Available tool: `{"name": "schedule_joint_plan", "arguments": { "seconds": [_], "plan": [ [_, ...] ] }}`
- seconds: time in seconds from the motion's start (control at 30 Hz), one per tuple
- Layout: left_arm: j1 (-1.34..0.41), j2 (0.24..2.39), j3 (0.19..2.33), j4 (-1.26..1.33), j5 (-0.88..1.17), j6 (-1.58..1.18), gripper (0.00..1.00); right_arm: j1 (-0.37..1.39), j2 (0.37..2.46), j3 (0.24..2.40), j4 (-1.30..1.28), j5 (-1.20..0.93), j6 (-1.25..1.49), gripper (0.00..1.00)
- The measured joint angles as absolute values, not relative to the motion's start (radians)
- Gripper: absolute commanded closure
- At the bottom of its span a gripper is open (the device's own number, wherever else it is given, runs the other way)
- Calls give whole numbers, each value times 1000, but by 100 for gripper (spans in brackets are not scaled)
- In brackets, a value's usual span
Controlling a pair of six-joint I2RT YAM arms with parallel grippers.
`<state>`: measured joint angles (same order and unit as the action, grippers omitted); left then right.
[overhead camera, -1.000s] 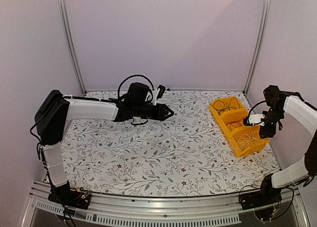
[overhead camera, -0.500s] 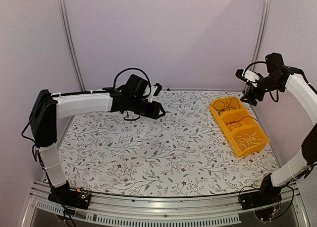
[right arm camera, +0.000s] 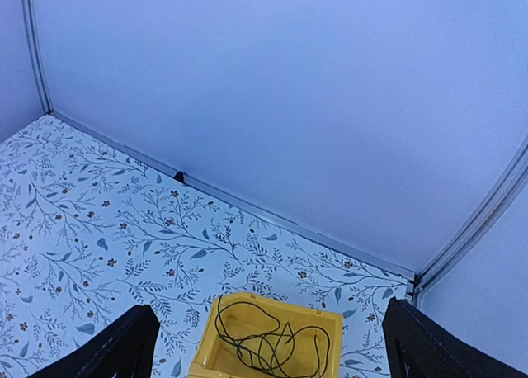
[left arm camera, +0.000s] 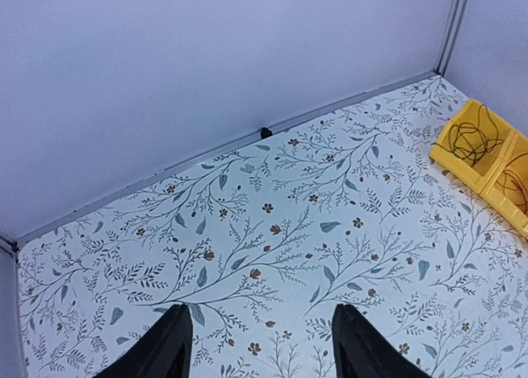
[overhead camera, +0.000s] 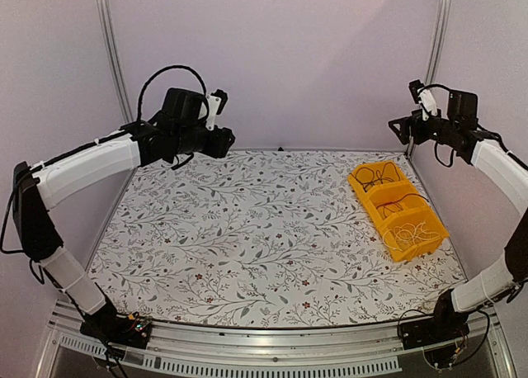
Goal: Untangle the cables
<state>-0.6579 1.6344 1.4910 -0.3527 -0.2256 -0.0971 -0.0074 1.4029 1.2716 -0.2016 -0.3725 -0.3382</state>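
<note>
Toward the right side of the flowered tabletop [overhead camera: 247,238], a yellow bin [overhead camera: 410,248] with three pockets in a row, set slantwise.

Inside the bin, the cables [overhead camera: 378,177]:
- **Far pocket:** a loose bundle of black loops.
- **Middle pocket:** a thin dark strand, perhaps reddish, too fine to tell for sure.
- **Near pocket:** pale white coils.

Well to the left of the bin, the left claw [overhead camera: 221,140], high above the tabletop, well forward of the back wall and pointing roughly toward its middle. Partly open in the left wrist view, with two dark fingers [left arm camera: 169,349] at the bottom edge and nothing but flowered tabletop between them. Grips nothing. Touches neither bin nor cables.

Above the bin, the right claw [overhead camera: 402,130], high, well forward of the right rear corner post and well apart from the cables. Gaping wide in the right wrist view, with dark fingers [right arm camera: 124,345] at the two lower corners. Between them, well beneath, the far pocket of the bin with its black loops. Holds nothing.
</note>
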Motion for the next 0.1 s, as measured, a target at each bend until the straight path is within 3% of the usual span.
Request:
{"name": "schedule_joint_plan", "arguments": {
  "seconds": [0.07,0.1],
  "plan": [
    [-629,1592,1409,-295,-220,-93,36,-7,1378,1245,-142,-391,-277,1],
    [-607,1565,1354,-255,-201,-101,28,-2,1360,1221,-109,-406,-247,1]
  ]
}}
